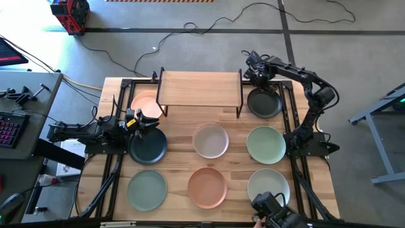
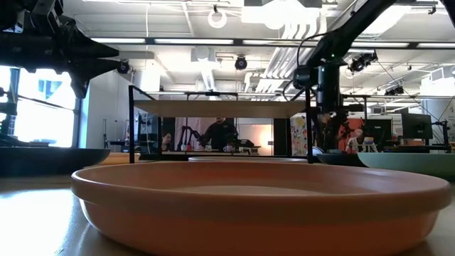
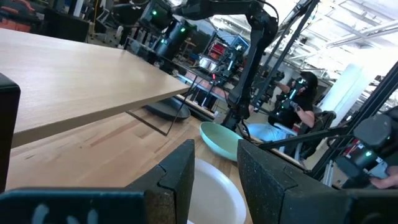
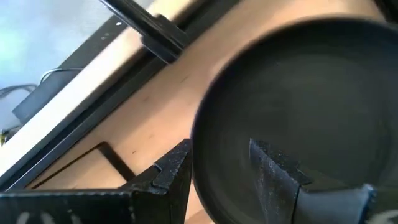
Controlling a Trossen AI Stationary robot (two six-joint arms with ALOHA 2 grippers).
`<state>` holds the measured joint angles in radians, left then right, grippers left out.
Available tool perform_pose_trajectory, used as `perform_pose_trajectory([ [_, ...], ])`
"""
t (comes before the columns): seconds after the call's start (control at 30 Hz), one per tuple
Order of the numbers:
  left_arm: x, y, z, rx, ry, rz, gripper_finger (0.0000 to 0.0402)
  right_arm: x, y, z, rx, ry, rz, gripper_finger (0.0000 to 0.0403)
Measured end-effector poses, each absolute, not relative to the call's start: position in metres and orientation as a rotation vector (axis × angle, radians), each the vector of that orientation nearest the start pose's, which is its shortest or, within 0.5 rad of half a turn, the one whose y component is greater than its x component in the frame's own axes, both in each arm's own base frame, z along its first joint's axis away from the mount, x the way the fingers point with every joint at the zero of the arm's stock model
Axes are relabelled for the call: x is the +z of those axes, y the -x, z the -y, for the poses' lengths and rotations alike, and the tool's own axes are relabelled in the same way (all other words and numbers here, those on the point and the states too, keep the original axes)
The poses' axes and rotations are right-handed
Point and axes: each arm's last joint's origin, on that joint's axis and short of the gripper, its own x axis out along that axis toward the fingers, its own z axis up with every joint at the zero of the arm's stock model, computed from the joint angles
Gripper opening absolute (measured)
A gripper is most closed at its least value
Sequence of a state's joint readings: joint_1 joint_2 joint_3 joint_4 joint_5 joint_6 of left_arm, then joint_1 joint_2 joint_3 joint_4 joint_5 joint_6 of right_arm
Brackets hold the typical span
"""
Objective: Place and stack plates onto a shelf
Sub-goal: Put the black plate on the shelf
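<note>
The shelf [image 1: 199,88] stands at the table's far middle, and a peach plate [image 1: 145,102] lies partly under its left end. The black plate [image 1: 264,104] lies flat on the table just right of the shelf. My right gripper [image 1: 258,81] points down over this plate's far-left rim [image 4: 205,124], open, with one finger outside the rim and one over the bowl. My left gripper [image 1: 152,121] waits level and open at the left, above the far edge of a dark teal plate [image 1: 147,147]; its wrist view shows the open fingers [image 3: 216,149].
More plates lie flat on the table: whitish [image 1: 210,140], pale green [image 1: 266,144], sage green [image 1: 147,190], terracotta [image 1: 207,187] and a pale one [image 1: 268,185]. The shelf's black leg [image 1: 240,104] stands close to the black plate. A person [image 2: 220,133] sits beyond the table.
</note>
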<state>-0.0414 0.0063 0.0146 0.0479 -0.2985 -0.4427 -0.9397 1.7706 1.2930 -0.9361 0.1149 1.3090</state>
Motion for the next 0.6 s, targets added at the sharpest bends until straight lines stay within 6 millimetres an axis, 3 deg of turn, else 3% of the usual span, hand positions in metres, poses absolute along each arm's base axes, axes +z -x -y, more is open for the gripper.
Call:
perform_pose_trajectory([
  [0.6,0.173,-0.096,-0.005,0.241,0.449,0.112,0.0108,0.193,-0.197,0.274,-1.855,-1.650,-0.511,0.0142],
])
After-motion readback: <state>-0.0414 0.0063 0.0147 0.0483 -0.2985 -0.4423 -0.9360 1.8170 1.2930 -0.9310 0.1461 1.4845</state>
